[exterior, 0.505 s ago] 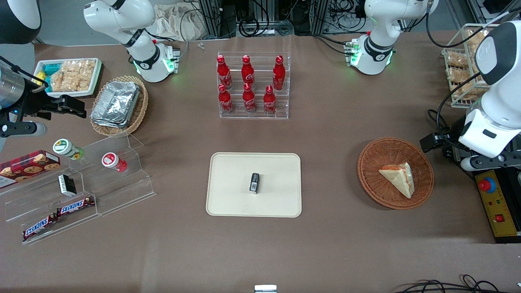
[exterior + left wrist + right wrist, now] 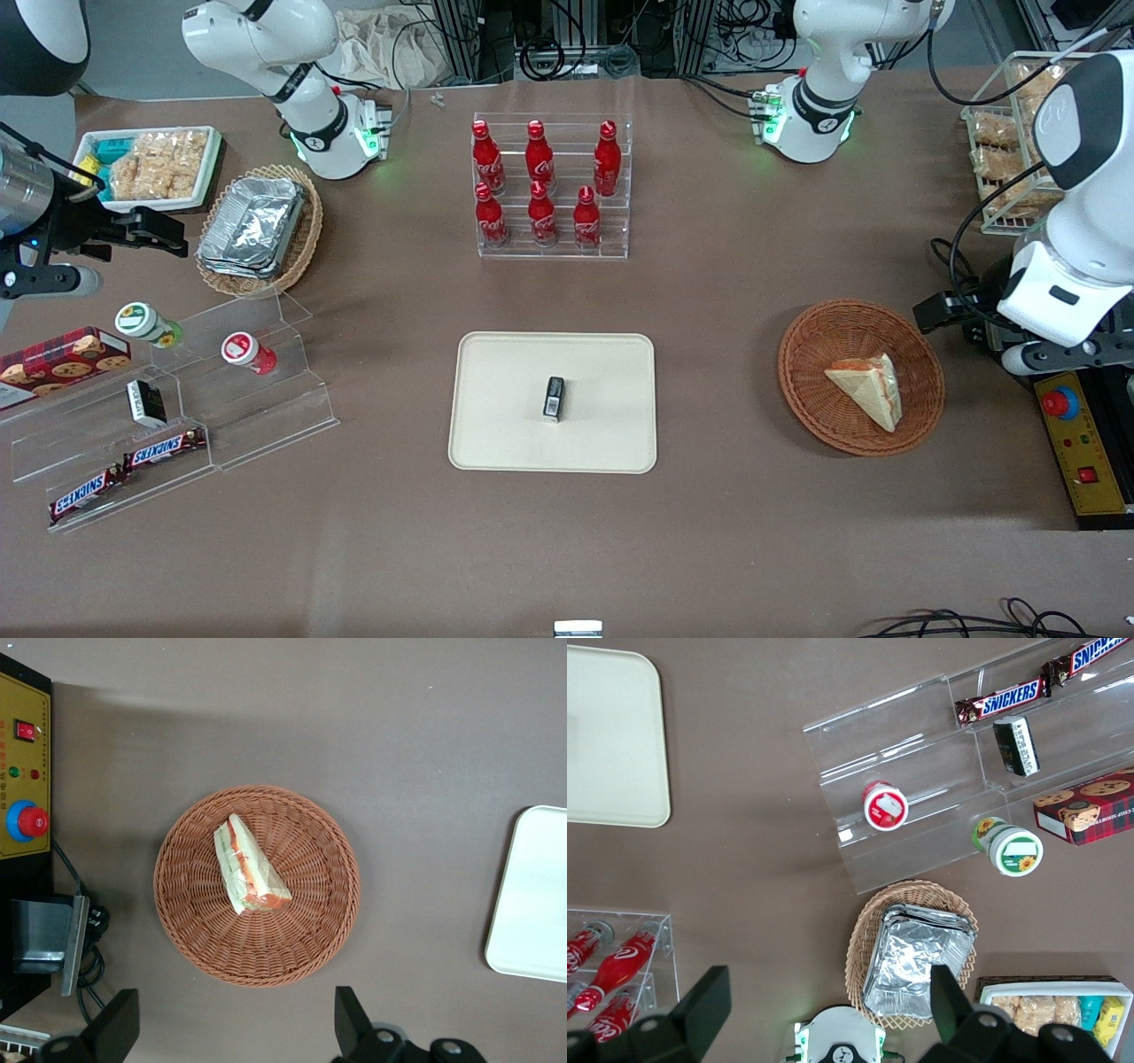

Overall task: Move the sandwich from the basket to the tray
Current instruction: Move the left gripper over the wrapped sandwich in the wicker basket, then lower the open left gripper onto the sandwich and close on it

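Brown cloth covers the whole worktop (image 2: 726,532), and from the front you can see the cream tray (image 2: 496,425) sitting near the middle, with a small black packet (image 2: 554,397) lying on it. Toward the working arm's end sits the round wicker basket (image 2: 811,354), and the sandwich (image 2: 868,387) is lying flat inside it, not moved yet. Farther from the camera than the tray there's a clear rack of red bottles (image 2: 545,186). The gripper is hard to make out here, tucked under the white arm just beside the basket at the worktop's end edge. Over to the left wrist view: the gripper (image 2: 235,1028) hangs above the cloth just outside the basket (image 2: 195,930) rim, its two fingers (image 2: 115,1028) spread wide apart with nothing between them. The sandwich (image 2: 246,865) shows its red filling along one edge, and a corner of the tray (image 2: 532,904) is visible well apart from the basket.
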